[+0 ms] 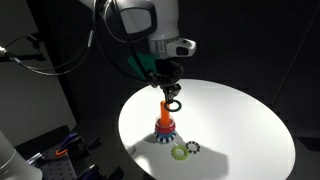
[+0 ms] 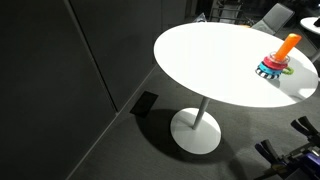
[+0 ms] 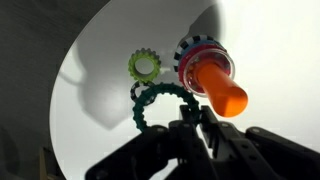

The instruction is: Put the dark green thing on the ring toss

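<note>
My gripper [image 1: 169, 88] is shut on the dark green ring [image 1: 174, 103], which hangs from the fingertips just above and beside the top of the orange peg [image 1: 165, 112]. The ring toss stands on the round white table [image 1: 240, 120], with red and blue-white rings around its foot [image 1: 165, 131]. In the wrist view the dark green ring [image 3: 148, 100] sticks out left from my fingers [image 3: 192, 115], and the orange peg [image 3: 222, 90] is right next to it. In an exterior view the ring toss [image 2: 278, 58] shows but the gripper does not.
A yellow-green ring [image 1: 179, 152] and a black-and-white speckled ring [image 1: 194, 148] lie flat on the table in front of the ring toss. The yellow-green ring also shows in the wrist view [image 3: 144, 66]. The table edge [image 3: 75, 70] curves close by. The surroundings are dark.
</note>
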{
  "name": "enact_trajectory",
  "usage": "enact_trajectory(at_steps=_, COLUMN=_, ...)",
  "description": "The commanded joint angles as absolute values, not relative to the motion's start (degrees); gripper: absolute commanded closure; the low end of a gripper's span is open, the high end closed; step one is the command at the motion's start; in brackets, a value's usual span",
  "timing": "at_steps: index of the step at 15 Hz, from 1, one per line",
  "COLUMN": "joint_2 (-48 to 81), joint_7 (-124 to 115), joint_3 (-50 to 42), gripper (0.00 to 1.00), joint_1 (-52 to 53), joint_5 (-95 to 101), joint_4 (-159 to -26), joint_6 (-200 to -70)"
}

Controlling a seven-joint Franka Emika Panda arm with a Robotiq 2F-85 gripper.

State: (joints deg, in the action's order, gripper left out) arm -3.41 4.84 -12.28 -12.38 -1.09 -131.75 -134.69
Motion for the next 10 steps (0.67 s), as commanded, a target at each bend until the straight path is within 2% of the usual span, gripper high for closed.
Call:
enact_trajectory(at_steps=1, joint_2=-3.44, joint_7=1.73, joint_3=-11.07, gripper=0.94, joint_1=-11.13, joint_5=-0.67, joint_4=-129.55, joint_6=-131.94)
enact_trajectory(at_steps=10, joint_2=-1.99, joint_7=-4.25, joint_3=-8.26, gripper=0.94, joint_1=-8.77, joint_5=1.25, joint_4=-128.54, joint_6=-131.23)
